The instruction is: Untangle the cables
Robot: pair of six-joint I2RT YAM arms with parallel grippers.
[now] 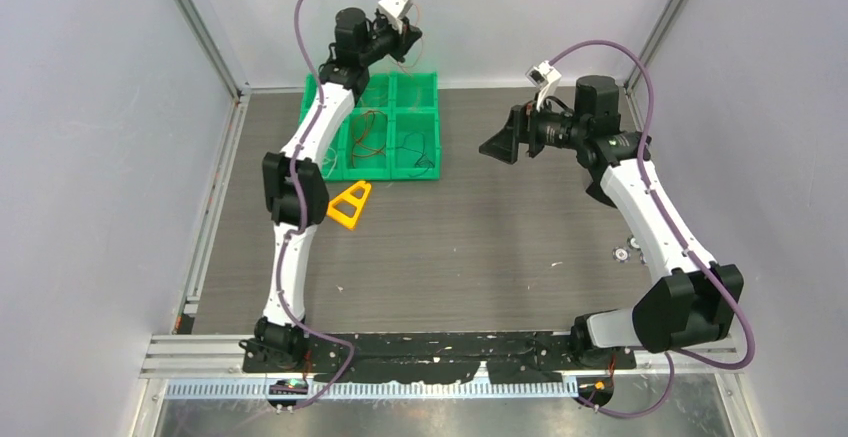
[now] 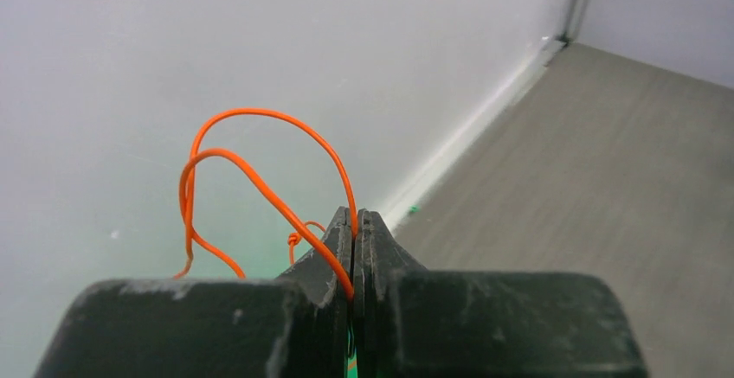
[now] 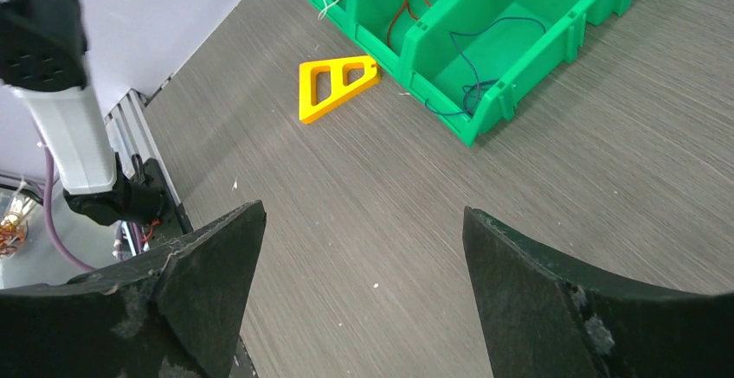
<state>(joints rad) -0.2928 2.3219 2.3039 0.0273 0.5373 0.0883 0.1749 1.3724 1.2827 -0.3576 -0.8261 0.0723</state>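
Pinching an orange cable (image 2: 260, 112) tight in the left gripper (image 2: 353, 218), loops arching up-left of the tips; right gripper (image 3: 363, 214) wide, empty; risking a slip of thin wire, or a snag on cables (image 1: 375, 142) in the green bin (image 1: 415, 77) below.

Bright, even diffuse light; shadows faint. Left wrist view: wall (image 2: 173, 49) hazy, left gripper (image 2: 354, 222) body near lens soft.

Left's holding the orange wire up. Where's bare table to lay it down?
For the orange wire, widest bare table: between yellow triangle and right arm, in front of the green bins. Narrower strip between bins and right gripper. Crowded: the bins hold wires, and the left arm overhangs them.
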